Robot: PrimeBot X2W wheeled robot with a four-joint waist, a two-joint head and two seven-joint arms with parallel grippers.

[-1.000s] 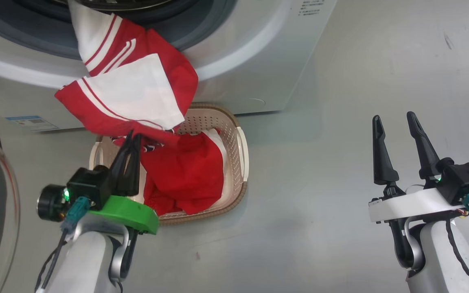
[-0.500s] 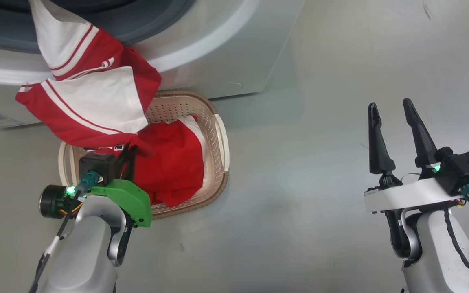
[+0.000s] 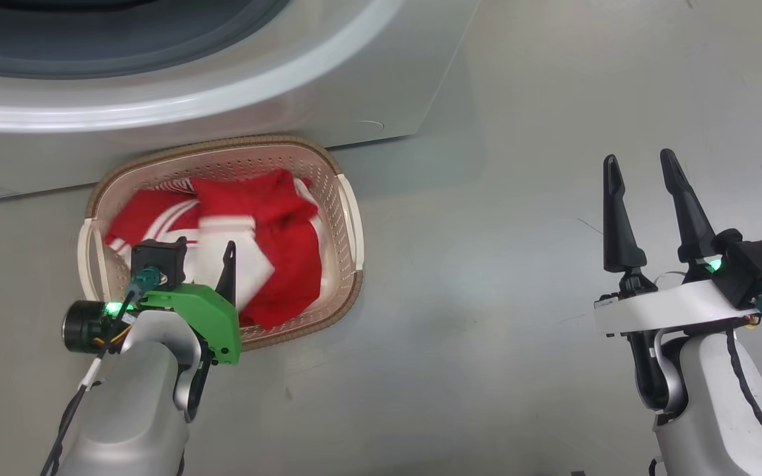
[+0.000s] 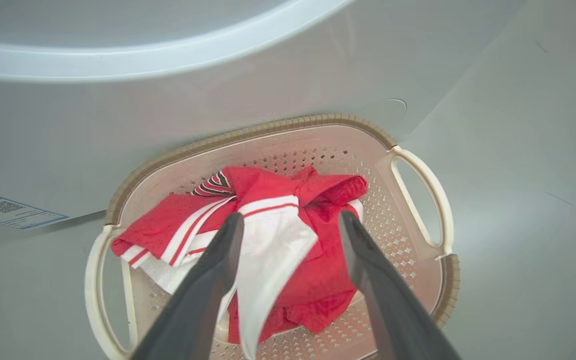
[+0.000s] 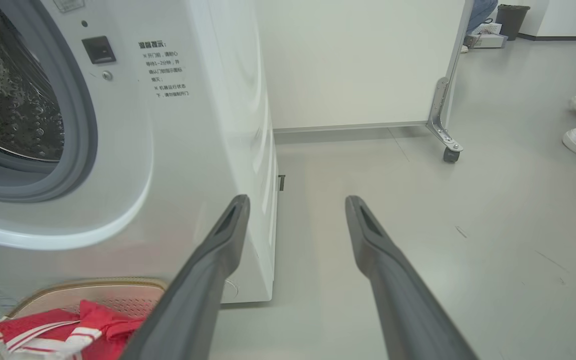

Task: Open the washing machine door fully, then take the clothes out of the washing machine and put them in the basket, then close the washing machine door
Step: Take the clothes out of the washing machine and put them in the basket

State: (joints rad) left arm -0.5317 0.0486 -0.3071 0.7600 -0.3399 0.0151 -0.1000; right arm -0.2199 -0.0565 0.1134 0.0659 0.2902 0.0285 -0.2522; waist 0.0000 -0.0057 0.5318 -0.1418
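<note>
Now, item by item.

Change: a second ago a red-and-white garment hung from the drum mouth down to my left claw, which was pinched on it. It has since dropped. The head camera has also shifted, so the washer sits higher in that view.

Clothes (image 3: 275,218): heaped in the basket (image 3: 349,218), red and white, nothing trailing over the rim.

Basket: on the floor (image 3: 487,277), just beside the washer (image 3: 328,86) front.

Drum (image 5: 13,100): the part the right wrist view shows is bare steel. The rest is hidden, so I judge the unloading done or nearly so, with the door left to shut.

Left claw (image 4: 290,220): fingers spread wide, gripping nothing. A white flap lies close to one finger, and I cannot tell whether it touches.

Left arm: forearm rising from the lower left of the head view, wrist over the basket's near end, fingers aimed down into the heap.

Right claw (image 3: 639,160): fingers parted, empty.

Right arm: low on my right, fingers pointing up the head view over bare floor, well apart from the basket.
</note>
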